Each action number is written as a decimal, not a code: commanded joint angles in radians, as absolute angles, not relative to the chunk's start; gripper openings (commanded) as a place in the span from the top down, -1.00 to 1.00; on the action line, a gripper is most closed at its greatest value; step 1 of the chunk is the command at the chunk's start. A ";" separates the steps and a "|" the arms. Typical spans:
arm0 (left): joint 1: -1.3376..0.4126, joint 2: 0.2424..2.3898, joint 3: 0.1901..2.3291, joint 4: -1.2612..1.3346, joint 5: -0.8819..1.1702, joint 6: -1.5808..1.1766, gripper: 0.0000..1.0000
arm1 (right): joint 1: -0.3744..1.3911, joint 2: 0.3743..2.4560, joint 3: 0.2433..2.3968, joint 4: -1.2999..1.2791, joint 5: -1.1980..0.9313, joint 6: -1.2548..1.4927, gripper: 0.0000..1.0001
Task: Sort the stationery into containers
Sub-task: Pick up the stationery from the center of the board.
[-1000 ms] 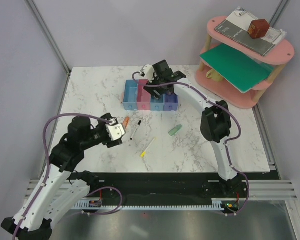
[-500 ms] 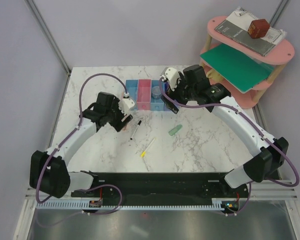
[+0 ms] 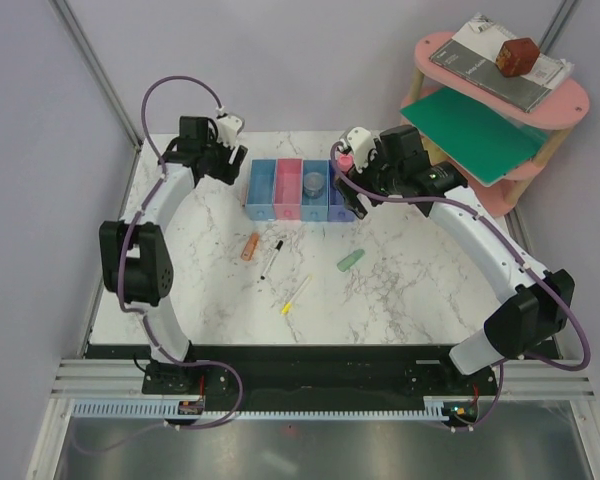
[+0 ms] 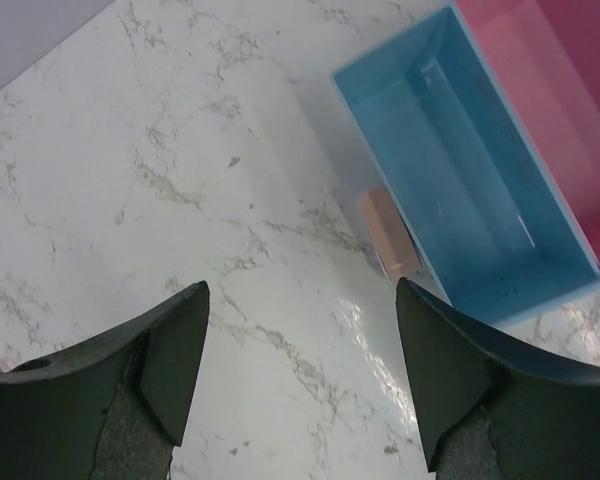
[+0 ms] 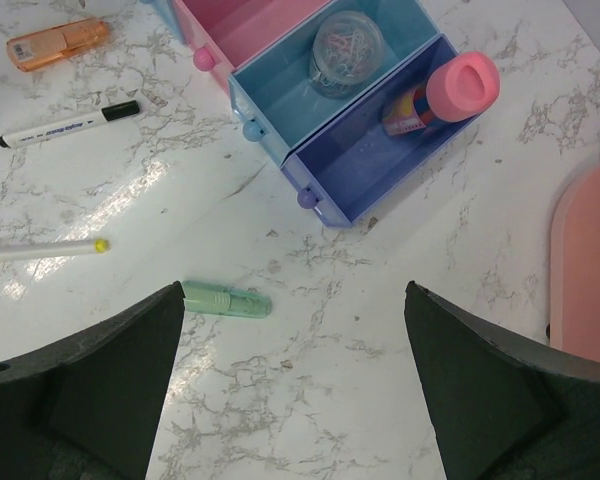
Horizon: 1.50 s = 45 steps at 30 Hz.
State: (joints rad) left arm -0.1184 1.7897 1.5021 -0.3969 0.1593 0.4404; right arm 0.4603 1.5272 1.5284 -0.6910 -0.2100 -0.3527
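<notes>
Left gripper (image 4: 300,305) and right gripper (image 5: 295,298) both stand spread, empty; 4 pieces lie loose before the bins (image 3: 261,211): orange eraser (image 3: 249,246), pen (image 3: 272,259), pencil (image 3: 296,295), green eraser (image 5: 227,300); the right gripper should probably straddle the green eraser's narrow sides.

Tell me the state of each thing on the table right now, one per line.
Left gripper: open, empty.
Right gripper: open, empty.
End light blue bin: empty.
Middle light blue bin: holds clip jar.
Periwinkle bin: holds pink-capped tube, leaning.
Pen: lying loose, unsorted.
Green eraser: lying loose, unsorted.
</notes>
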 commanded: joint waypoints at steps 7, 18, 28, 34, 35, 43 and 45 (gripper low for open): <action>-0.097 2.094 1.795 -0.505 0.184 0.265 -0.56 | 0.419 1.500 1.536 -0.646 -0.224 -0.328 -0.96; -0.098 2.160 1.793 -0.503 0.232 0.252 -0.51 | 0.391 1.528 1.569 -0.644 -0.252 -0.302 -0.96; -0.109 2.157 1.761 -0.503 0.307 0.250 -0.50 | 0.380 1.529 1.575 -0.646 -0.255 -0.296 -0.96; -0.135 2.158 1.747 -0.503 0.313 0.252 -0.48 | 0.374 1.529 1.588 -0.647 -0.258 -0.291 -0.96; -0.138 2.163 1.744 -0.503 0.308 0.252 -0.48 | 0.373 1.528 1.589 -0.646 -0.259 -0.288 -0.96; -0.173 2.175 1.715 -0.503 0.278 0.252 -0.47 | 0.365 1.517 1.583 -0.646 -0.265 -0.284 -0.96; -0.173 2.184 1.715 -0.502 0.258 0.247 -0.41 | 0.362 1.514 1.580 -0.646 -0.267 -0.284 -0.96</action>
State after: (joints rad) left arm -0.1543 2.1563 1.7187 -0.5037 0.2455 0.2813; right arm 0.3691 1.5333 1.5463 -0.6682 -0.2443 -0.2985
